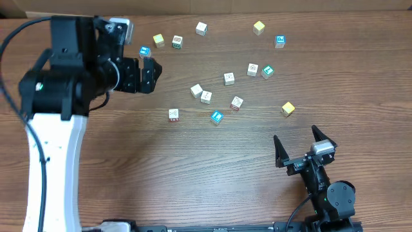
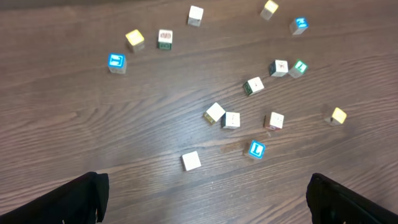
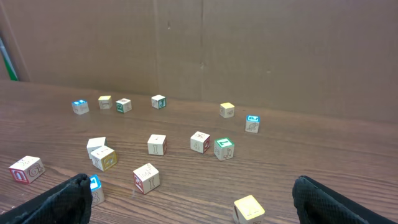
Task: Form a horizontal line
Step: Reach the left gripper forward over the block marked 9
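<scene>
Overhead view: both my pincers gaped empty; no horizontal line stood yet.
My right pincer (image 1: 295, 136) and left pincer (image 1: 153, 76) flanked scattered cubes (image 1: 229, 78); the touching white pair (image 1: 205, 96) seemed the best seed, neighbours set flush against it, I judged; the right wrist and overhead views showed the cardboard wall (image 3: 249, 50) upright beyond.

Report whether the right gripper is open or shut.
Open. The right gripper has its fingers spread wide apart, with nothing held between them.
</scene>
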Robot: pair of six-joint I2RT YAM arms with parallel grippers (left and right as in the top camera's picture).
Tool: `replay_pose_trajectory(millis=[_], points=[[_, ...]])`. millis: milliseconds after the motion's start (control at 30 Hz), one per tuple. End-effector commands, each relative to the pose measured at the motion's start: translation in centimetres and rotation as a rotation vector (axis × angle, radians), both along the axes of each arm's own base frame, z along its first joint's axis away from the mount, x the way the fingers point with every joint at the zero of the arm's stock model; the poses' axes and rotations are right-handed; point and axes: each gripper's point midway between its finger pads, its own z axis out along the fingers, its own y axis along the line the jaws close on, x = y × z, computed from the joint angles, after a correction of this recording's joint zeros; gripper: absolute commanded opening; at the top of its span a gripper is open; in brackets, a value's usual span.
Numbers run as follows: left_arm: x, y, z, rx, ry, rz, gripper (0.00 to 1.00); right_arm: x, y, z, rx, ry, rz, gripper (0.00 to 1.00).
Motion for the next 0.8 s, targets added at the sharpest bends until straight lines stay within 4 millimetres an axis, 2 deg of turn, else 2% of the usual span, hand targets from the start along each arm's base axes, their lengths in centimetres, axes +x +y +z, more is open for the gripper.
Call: replay_pose_trajectory(millis=[0,67,100,133,167,200,233,433,767], points=[[1.3,-0.5,-0.3,-0.037,0.017,0.009,0.99,0.0,-0.1,-0.1,0.007,-0.006,-0.004,1.0],[1.8,-0.6,-1.1,-0.051,0.047,0.029,1.0,0.0,-0.1,-0.1,0.007,-0.006,-0.004,1.0],[2.1,-0.6,-1.6,-0.056,0.064,0.037,0.87,0.0,-0.1,-0.1,0.007,-0.006,-0.004,1.0],[2.3,-0.6,-2.1,-0.056,0.078,0.041,0.64,0.0,-0.1,-0.1,0.007,-0.006,-0.004,1.0],[2.5,-0.6,-2.5,-0.055,0.092,0.041,0.36,0.0,-0.1,-0.1,0.007,-0.006,-0.004,1.0],[2.7,-0.7,-3.1,-0.055,0.107,0.042,0.14,0.0,-0.1,-0.1,0.007,-0.006,-0.004,1.0],[2.9,-0.7,-3.5,-0.061,0.123,0.049,0.04,0.0,-0.1,-0.1,0.007,-0.006,-0.004,1.0],[3.9,-1.7,-6.9,-0.122,0.257,0.107,0.04,0.0,-0.1,-0.1,0.007,-0.006,-0.004,1.0],[4.3,-5.4,-15.9,-0.086,0.53,0.086,0.04,0.0,-0.1,-0.1,0.007,-0.006,-0.004,1.0]])
